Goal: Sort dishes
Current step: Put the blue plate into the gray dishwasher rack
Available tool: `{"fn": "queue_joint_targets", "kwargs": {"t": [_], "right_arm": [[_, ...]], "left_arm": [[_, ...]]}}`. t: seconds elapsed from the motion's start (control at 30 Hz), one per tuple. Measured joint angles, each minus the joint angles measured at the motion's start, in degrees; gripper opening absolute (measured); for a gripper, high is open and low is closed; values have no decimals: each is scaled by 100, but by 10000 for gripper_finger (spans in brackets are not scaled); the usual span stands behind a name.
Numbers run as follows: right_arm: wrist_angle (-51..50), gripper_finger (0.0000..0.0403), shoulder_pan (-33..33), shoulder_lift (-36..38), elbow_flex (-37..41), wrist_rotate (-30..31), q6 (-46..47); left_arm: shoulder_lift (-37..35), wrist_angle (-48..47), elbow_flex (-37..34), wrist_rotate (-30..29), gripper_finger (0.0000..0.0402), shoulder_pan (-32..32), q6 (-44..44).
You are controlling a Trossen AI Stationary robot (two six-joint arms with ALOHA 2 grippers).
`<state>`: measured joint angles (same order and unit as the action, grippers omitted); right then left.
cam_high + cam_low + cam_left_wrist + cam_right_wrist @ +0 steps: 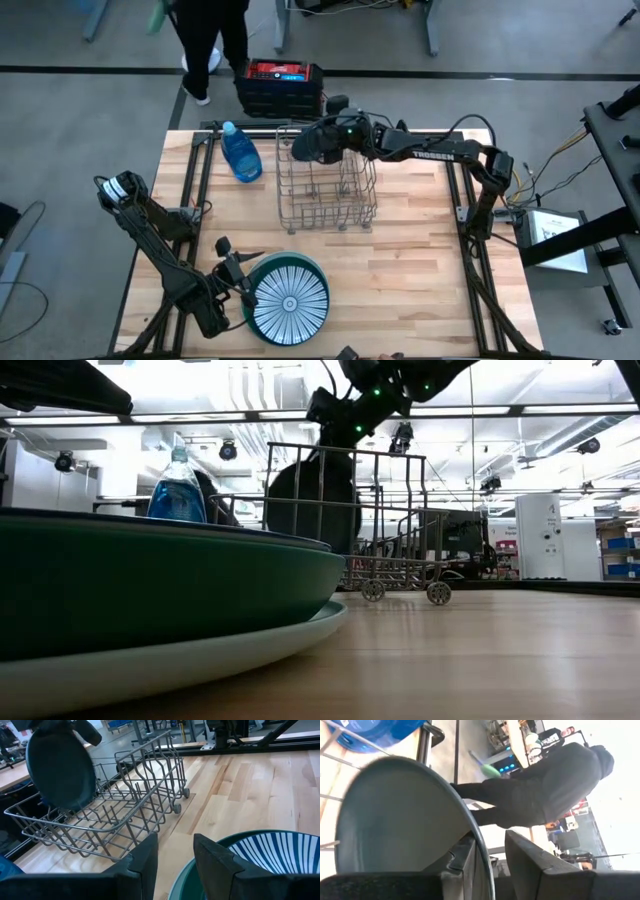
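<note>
One dark teal plate (60, 767) stands on edge in the wire rack (325, 190), my right gripper (490, 855) straddling its rim, fingers parted; rigid, slick, breakable I'd say, so rim-pinch only; left gripper (175, 857) idles half-open by the stack.

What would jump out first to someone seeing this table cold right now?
The right gripper at the back of the wire rack, where a dark teal plate stands on edge in the rack with the fingers either side of its rim. Next, the striped plate stacked on green plates at the table's front edge, with the left gripper open beside it. A blue bottle stands left of the rack.
</note>
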<state>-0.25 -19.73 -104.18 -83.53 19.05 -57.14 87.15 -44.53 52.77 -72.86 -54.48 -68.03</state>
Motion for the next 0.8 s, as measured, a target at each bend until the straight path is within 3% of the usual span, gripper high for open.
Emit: {"fn": "queue_joint_targets", "kwargs": {"t": [0.43,0.8], "right_arm": [[-278,95,-4,0,-11,29,213],[-268,142,-15,0,-116,36,227]], "left_arm": [[0,3,0,33,115,0,0],[0,13,0,39,115,0,-2]]}}
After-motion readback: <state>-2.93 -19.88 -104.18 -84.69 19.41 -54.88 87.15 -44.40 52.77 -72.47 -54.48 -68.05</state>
